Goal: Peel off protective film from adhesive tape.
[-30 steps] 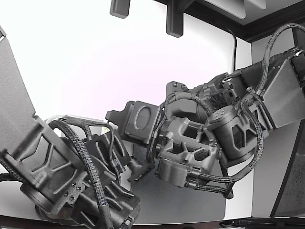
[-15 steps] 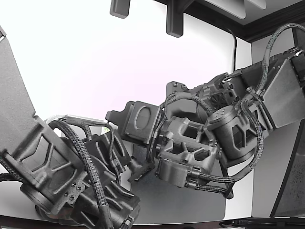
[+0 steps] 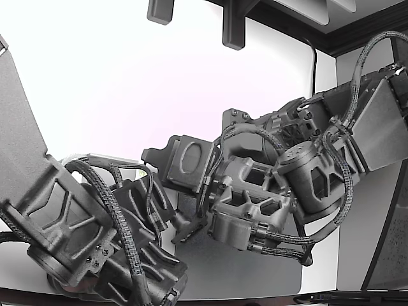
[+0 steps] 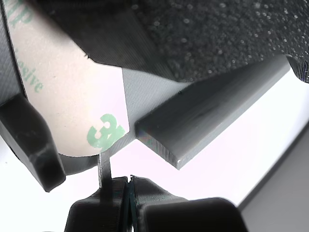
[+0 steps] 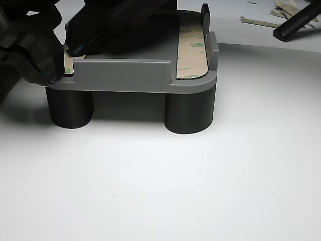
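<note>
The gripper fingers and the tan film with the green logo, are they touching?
Cannot tell. In the wrist view the fingers sit just below the film's edge, closed around a thin grey tab; whether that tab is film is unclear.

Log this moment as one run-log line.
phase: film peel, start | gripper: shut at edge of tape liner | liner: flat on grey fixture | second liner strip: untouched

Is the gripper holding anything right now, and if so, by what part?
Cannot tell for sure. In the wrist view the gripper looks shut just below the rounded end of the tan film, but no film edge shows between the fingertips.
</note>
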Controlling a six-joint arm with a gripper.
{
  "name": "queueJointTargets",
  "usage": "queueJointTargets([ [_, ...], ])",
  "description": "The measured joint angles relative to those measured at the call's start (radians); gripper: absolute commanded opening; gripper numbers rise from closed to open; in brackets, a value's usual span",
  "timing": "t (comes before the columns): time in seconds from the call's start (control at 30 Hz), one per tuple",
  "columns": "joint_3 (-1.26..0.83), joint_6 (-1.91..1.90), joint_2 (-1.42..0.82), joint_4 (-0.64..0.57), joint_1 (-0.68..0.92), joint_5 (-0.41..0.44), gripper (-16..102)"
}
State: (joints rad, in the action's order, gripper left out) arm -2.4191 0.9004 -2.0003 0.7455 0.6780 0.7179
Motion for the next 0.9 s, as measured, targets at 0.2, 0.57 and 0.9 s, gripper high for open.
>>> queueJointTargets([
  [0.2,0.0,0.005,0.002,-0.009,0.0,0.005,-11],
  [0.57,0.0,0.006,0.002,-0.012,0.0,0.006,-11],
  [0.9,0.003,0.0,0.002,-0.002,0.0,0.0,-11],
])
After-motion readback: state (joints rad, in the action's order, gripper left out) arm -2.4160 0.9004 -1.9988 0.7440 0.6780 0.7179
